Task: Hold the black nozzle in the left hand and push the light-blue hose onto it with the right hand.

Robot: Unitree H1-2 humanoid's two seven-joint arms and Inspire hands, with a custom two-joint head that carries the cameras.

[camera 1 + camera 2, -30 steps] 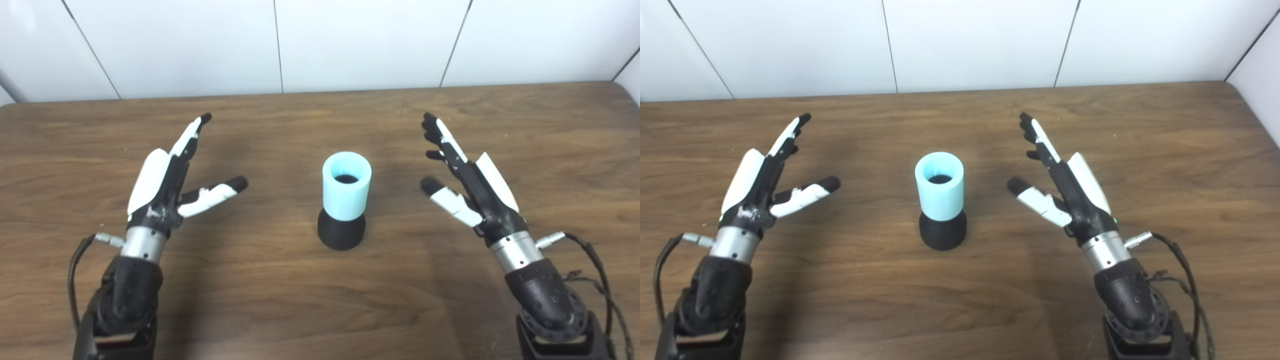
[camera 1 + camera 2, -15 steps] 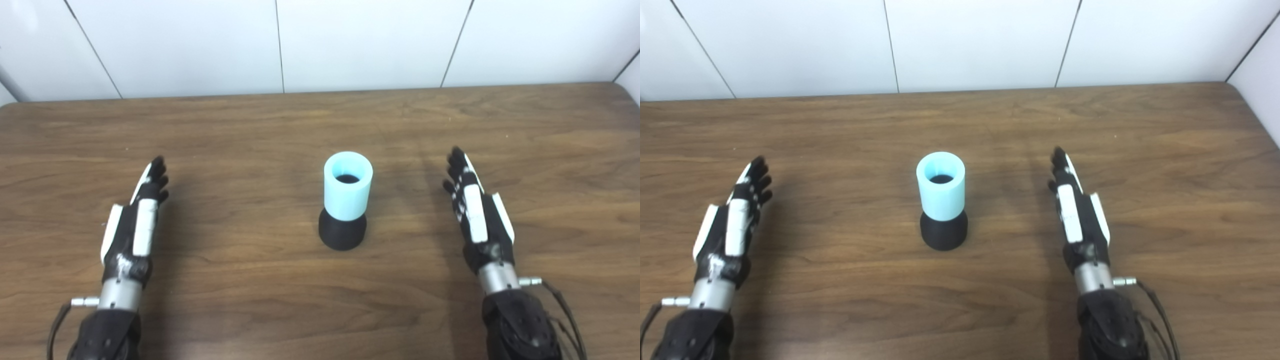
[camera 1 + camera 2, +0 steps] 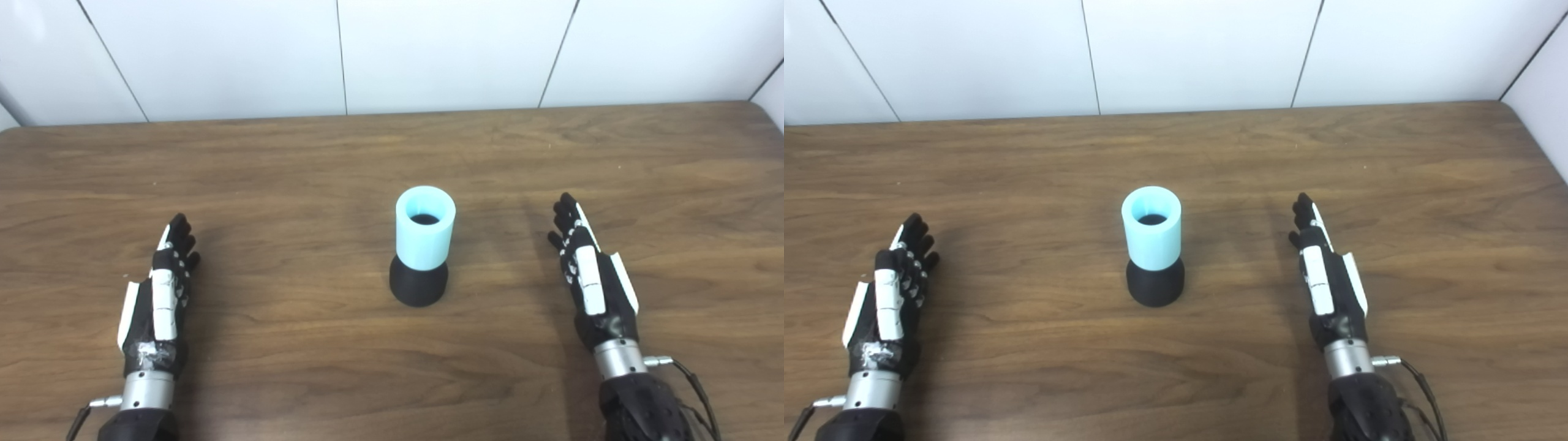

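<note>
Wood table (image 3: 306,153) is carrying light-blue hose (image 3: 425,228) standing upright, seated on black nozzle (image 3: 419,286); left hand (image 3: 158,300) and right hand (image 3: 591,278) are held on edge, empty, fingers extended.

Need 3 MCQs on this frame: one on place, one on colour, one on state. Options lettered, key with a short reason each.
1. Where is the light-blue hose?
A. Seated upright on the black nozzle
B. Lying flat by the left hand
C. Gripped in the right hand

2. What colour is the table?
A. White
B. Brown wood
C. Green

3. What state are the left hand and right hand in?
A. Both shut on the hose
B. Left shut on the nozzle, right open
C. Both open, holding nothing

Key:
1 A: the hose stands on the nozzle at mid-table.
2 B: wood grain shows all across it.
3 C: both lie apart from the parts, fingers extended.
</note>
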